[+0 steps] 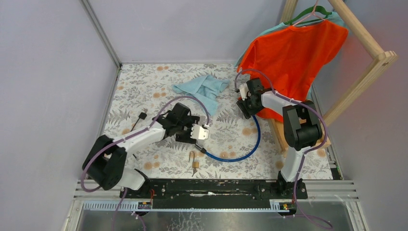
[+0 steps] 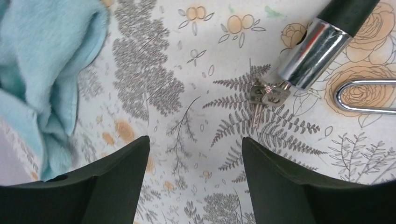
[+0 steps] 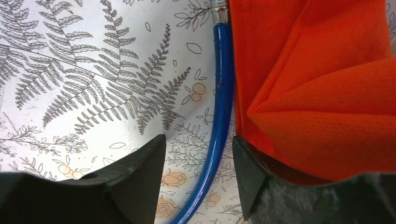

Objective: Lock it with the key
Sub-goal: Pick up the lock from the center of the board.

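The key (image 2: 267, 93), a tiny grey metal bunch, lies on the floral table cover against the chrome end (image 2: 310, 56) of the blue cable (image 1: 240, 154). My left gripper (image 2: 196, 142) is open and empty, hovering just short of the key; from above it shows at table centre (image 1: 204, 136). The brass padlock (image 1: 195, 162) lies a little nearer the front edge, shackle (image 2: 364, 95) open. My right gripper (image 3: 198, 140) is open, its fingers either side of the blue cable (image 3: 219, 116) without closing on it, and it sits by the orange shirt (image 1: 243, 103).
A teal cloth (image 1: 204, 89) lies at the back centre and at the left of the left wrist view (image 2: 42, 70). An orange shirt (image 1: 293, 53) hangs from a wooden rack (image 1: 365, 43) at the right. A black USB plug (image 1: 142, 115) lies at the left.
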Controlling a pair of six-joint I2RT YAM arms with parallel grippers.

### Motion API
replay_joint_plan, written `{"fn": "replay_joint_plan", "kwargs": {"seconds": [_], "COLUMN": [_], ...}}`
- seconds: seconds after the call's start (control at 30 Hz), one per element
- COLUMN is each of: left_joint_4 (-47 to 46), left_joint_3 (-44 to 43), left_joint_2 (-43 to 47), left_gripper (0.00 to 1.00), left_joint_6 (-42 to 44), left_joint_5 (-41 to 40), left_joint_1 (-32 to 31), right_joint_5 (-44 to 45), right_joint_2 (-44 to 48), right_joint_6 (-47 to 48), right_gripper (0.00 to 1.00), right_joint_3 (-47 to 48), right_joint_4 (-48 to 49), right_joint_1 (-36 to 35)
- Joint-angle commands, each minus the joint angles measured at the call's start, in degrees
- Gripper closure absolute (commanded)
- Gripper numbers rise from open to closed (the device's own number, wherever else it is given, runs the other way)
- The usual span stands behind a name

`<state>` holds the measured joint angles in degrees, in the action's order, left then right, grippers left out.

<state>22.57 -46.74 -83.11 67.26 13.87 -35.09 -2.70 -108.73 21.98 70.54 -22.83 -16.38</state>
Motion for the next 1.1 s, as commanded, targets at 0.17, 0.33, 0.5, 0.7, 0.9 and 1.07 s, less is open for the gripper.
{"fn": "replay_joint_plan", "kwargs": {"seconds": [0.17,0.33,0.5,0.7,0.9,1.07], "left_joint_4": [-0.06,0.04,1.66,0.6,-5.39,-11.0], "left_joint_3": [1.95,3.1,4.24,2.83,3.52,2.92], "left_joint_2": [11.3,9.99,4.92,0.88,-1.34,-5.8], "left_gripper": [0.21,0.21,0.2,0.2,0.22,0.23], "left_joint_6": [-25.03,-26.63,-22.27,-22.45,-22.88,-23.02], "left_joint_5": [11.79,16.98,11.31,9.88,3.99,-3.32], "left_joint_1": [0.99,-0.9,-6.94,-9.34,-9.73,-9.68], "right_joint_5": [-2.95,0.23,2.84,2.88,2.25,1.38], "right_joint_2": [2.25,4.6,6.69,6.88,7.75,8.84], "right_joint_6": [-2.42,-6.88,-7.72,-8.11,-8.64,-9.54], "right_gripper": [0.64,0.74,0.76,0.77,0.77,0.77], "right_joint_3": [-1.29,-3.17,-4.7,-5.68,-6.88,-9.04], "right_joint_4": [0.11,0.59,1.08,1.38,0.82,-0.38], "right_joint_1": [0.98,0.98,1.09,1.17,1.18,1.13]}}
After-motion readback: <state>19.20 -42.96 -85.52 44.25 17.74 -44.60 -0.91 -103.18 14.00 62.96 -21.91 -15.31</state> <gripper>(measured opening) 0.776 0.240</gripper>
